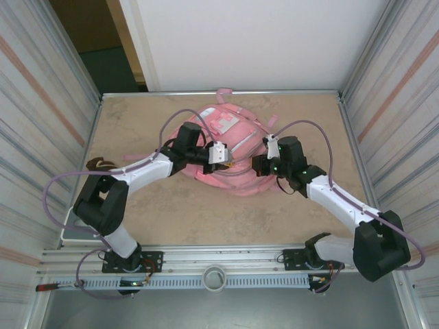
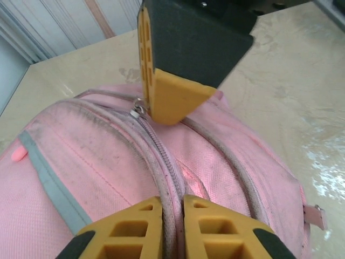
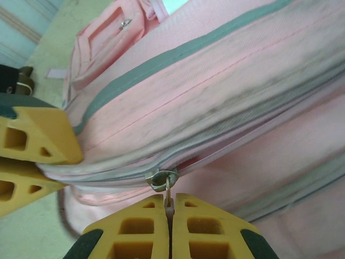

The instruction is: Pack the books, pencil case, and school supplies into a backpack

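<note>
One large pink fabric backpack (image 1: 233,179) lies midway on the beige marbled table (image 1: 137,226), seen from above. Left wrist: left pincer (image 2: 172,204) nipped together on the backpack's grey zip seam (image 2: 161,156). Right wrist: right pincer (image 3: 171,208) clamped shut on the small metal zip pull (image 3: 163,179)

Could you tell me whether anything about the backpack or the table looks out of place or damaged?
Nothing looks spilled or broken. The backpack is grubby, smudged grey along its zip. One small dark brown object lies apart at the left edge of the table, away from the bag.
</note>
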Available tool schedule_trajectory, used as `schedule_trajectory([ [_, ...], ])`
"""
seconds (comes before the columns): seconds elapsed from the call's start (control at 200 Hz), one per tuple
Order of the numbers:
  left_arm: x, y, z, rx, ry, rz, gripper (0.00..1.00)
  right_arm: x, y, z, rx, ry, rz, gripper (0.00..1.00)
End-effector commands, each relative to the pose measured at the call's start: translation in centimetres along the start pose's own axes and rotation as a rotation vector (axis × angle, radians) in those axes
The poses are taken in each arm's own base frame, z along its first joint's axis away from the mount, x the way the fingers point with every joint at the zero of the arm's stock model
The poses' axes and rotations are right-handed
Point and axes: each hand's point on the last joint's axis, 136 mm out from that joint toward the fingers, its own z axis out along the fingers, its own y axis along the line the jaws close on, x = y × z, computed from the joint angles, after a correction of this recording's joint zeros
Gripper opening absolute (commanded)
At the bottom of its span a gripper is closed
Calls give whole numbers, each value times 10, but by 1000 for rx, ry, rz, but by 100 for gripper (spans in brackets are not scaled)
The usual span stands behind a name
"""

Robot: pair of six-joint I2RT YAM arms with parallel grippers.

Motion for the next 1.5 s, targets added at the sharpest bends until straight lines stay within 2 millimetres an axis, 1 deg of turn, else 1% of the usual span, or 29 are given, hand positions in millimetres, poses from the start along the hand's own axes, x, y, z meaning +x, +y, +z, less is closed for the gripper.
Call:
schedule_trajectory([
  [0.0, 3, 12, -33, -39, -27, -21, 14, -9, -57, -6, 266, -11, 49, 0],
  [0.09, 8, 15, -40, -47, -30, -35, 14, -13, -71, -5, 348, -6, 68, 0],
  [0.2, 25, 23, -50, -71, -14, -66, 15, -15, -84, -5, 411, 12, 80, 0],
  [0.276, 39, 30, -57, -90, 9, -99, 15, -16, -86, -4, 417, 16, 77, 0],
  [0.341, 49, 35, -63, -107, 31, -129, 16, -19, -83, -4, 402, 12, 72, 0],
  [0.446, 59, 41, -69, -137, 66, -150, 20, -22, -67, 0, 319, 6, 65, 0],
  [0.481, 57, 41, -69, -139, 63, -149, 22, -23, -59, 1, 280, -1, 59, 0],
  [0.496, 56, 42, -70, -142, 59, -153, 27, -24, -56, 2, 265, -4, 56, 0],
  [0.526, 51, 42, -70, -140, 43, -160, 34, -24, -48, 3, 237, -11, 50, 0],
  [0.576, 42, 41, -69, -134, 26, -171, 44, -25, -36, 4, 194, -22, 45, 0],
  [0.671, 26, 36, -64, -144, 46, -155, 57, -26, -14, 7, 118, -38, 51, 0],
  [0.741, 16, 31, -55, -161, 82, -121, 64, -27, 1, 8, 77, -48, 48, 0],
  [0.882, 3, 20, -32, -169, 142, -50, 70, -29, 23, 9, 14, -67, 44, 0],
  [0.947, -1, 19, -20, -168, 177, -24, 70, -30, 32, 9, -15, -74, 45, 0],
  [1.057, 0, 21, -4, -159, 221, -6, 70, -28, 45, 7, -52, -77, 38, 0],
  [1.137, 3, 25, 2, -160, 226, -1, 66, -26, 52, 5, -71, -81, 30, 0],
  [1.192, 9, 30, 5, -170, 240, 5, 63, -25, 54, 4, -79, -84, 23, 0],
  [1.303, 19, 33, 10, -168, 275, 11, 50, -21, 55, 1, -81, -85, 18, 0],
  [1.378, 22, 32, 9, -157, 274, 9, 39, -18, 51, 0, -62, -75, 8, 0],
  [1.418, 22, 31, 6, -149, 262, 11, 33, -15, 46, 1, -41, -61, -4, 0],
  [1.493, 22, 26, -3, -124, 225, 19, 25, -8, 29, 3, 30, -33, -27, 0],
])
